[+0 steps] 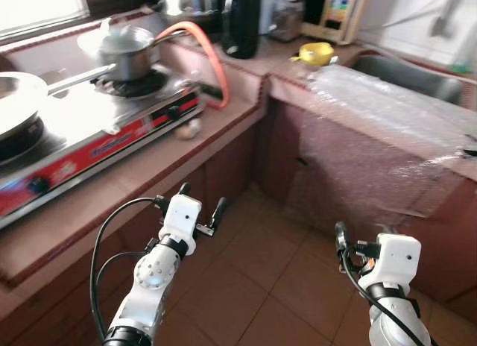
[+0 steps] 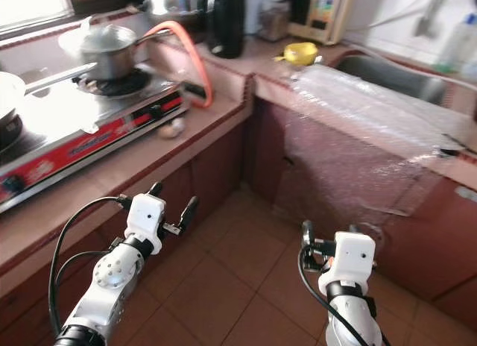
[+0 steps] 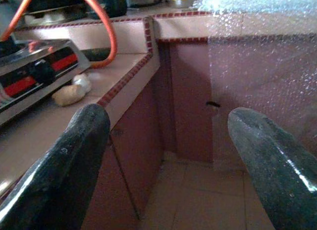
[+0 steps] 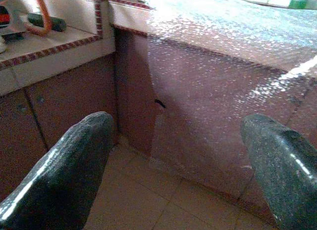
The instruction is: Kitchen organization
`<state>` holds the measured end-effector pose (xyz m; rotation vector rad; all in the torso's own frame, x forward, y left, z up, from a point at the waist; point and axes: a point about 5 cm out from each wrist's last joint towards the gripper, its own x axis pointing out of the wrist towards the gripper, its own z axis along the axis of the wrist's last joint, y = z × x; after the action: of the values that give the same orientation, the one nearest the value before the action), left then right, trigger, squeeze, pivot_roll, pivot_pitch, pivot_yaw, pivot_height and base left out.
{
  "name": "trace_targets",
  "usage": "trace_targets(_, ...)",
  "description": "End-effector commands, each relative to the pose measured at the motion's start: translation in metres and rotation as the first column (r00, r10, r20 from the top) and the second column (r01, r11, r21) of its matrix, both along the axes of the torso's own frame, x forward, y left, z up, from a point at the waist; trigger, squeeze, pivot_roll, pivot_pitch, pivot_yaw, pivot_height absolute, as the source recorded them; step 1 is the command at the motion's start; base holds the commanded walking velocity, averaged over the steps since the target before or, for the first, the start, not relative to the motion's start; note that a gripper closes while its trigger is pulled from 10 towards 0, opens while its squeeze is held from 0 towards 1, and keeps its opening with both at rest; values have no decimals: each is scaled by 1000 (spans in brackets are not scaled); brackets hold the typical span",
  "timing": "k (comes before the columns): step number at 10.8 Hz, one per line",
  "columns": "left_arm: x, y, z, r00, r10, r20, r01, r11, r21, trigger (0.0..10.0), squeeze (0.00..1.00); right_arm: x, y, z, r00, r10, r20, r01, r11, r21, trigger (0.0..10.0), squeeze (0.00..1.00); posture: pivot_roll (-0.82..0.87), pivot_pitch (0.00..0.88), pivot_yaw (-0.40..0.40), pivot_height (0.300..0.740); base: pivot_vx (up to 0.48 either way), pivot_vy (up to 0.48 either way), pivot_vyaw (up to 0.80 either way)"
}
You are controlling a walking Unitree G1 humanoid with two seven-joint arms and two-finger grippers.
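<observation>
1. The left gripper (image 1: 201,203) is raised in front of the robot on its silver arm, fingers wide apart and holding nothing. It hangs over the terracotta tiled floor (image 1: 246,286), just beside the edge of the reddish tiled counter (image 1: 112,204).
2. The right gripper (image 1: 361,238) is held lower and to the right, forearm angled upward. Its two black fingers (image 4: 74,160) are spread apart and empty, aimed at the counter front draped with a clear bubble-wrap sheet (image 1: 387,115).
3. On the counter to the left sits a steel gas stove with a red front panel (image 1: 89,130). A lidded steel saucepan (image 1: 127,51) stands on its far burner, and a pale frying pan (image 1: 19,100) on the near one.
4. An orange gas hose (image 1: 209,51) curves behind the stove and down to the counter.
5. Two small pale lumps (image 3: 74,90) lie on the counter just beside the stove front; what they are cannot be told.
6. Farther back stand a tall black flask (image 1: 242,21) and a small yellow container (image 1: 317,54), near a steel sink (image 1: 410,74).
</observation>
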<state>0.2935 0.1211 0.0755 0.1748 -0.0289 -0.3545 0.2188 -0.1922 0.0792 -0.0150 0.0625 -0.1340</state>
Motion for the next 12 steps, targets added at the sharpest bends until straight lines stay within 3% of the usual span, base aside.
trace_targets(1,3,0,4,1000,11,12,-11,1000,-11,10000,0,1,-1,4,1000,3,11,-3,1000,1,10000,0,49,0,-20,740,0,0,-800)
trace_targets(12,2,-2,4,1000,9,14,-9,1000,-5,10000,0,1,-2,3,1000,25,4,-25,1000,-12,10000,0,48,0,-29,740,0,0,-800)
